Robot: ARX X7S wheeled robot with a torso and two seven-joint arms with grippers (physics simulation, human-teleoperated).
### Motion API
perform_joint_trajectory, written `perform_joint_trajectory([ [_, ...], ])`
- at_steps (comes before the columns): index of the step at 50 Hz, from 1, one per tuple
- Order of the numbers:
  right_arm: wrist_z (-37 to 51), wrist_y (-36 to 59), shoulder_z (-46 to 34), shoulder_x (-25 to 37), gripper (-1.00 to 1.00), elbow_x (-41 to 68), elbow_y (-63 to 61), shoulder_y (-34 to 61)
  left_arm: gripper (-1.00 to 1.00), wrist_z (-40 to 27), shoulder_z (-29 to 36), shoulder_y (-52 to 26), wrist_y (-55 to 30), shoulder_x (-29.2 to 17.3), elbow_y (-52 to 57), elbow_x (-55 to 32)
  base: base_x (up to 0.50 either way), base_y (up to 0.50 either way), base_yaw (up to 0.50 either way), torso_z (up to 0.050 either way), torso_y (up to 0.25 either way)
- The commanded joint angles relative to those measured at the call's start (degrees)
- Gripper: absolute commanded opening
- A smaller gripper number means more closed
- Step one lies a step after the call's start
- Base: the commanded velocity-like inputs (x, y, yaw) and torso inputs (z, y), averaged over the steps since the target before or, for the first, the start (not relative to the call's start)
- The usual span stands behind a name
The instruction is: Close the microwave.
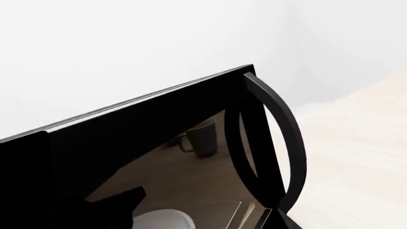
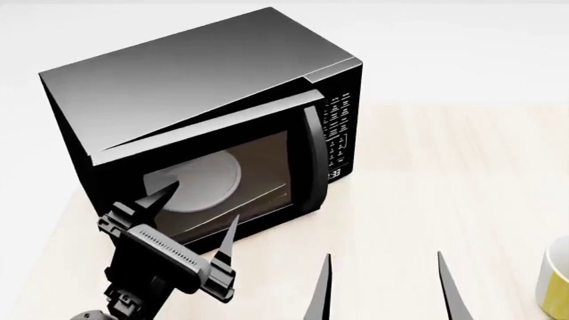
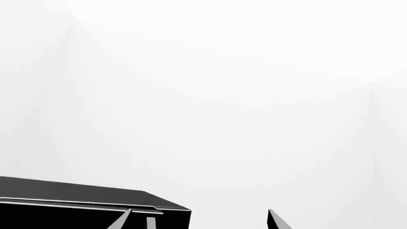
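Observation:
The black microwave (image 2: 204,87) stands on the table's far left. Its glass door (image 2: 258,167) is slightly ajar, with a narrow wedge gap along its top. The curved handle (image 2: 313,160) sits beside the keypad panel (image 2: 340,133). The white turntable plate (image 2: 200,180) shows through the glass. My left gripper (image 2: 201,207) is open and empty, its fingertips right in front of the door glass. My right gripper (image 2: 382,257) is open and empty, low in front of the microwave's right side. The left wrist view shows the door handle (image 1: 279,138) close up. The right wrist view shows the microwave's top corner (image 3: 83,200).
A yellow mug (image 2: 556,287) stands at the right edge of the light wooden table (image 2: 444,187). A mug's reflection (image 1: 203,138) shows in the door glass. White walls surround the table.

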Motion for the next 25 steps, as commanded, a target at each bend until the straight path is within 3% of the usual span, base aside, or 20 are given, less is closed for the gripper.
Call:
perform_joint_trajectory([
  [1, 0.2, -0.1, -0.2, 0.2, 1.00, 0.0, 0.1, 0.0, 1.00, -2.6, -3.2, -2.7, 2.1, 0.2, -2.6, -2.1, 0.00, 0.00, 0.00, 0.010, 0.010],
  [25, 0.6, -0.1, -0.7, 0.5, 1.00, 0.0, 0.2, 0.1, 1.00, -5.8, -3.7, -6.7, 8.3, 1.4, -13.2, -3.4, 0.00, 0.00, 0.00, 0.000, 0.001],
])
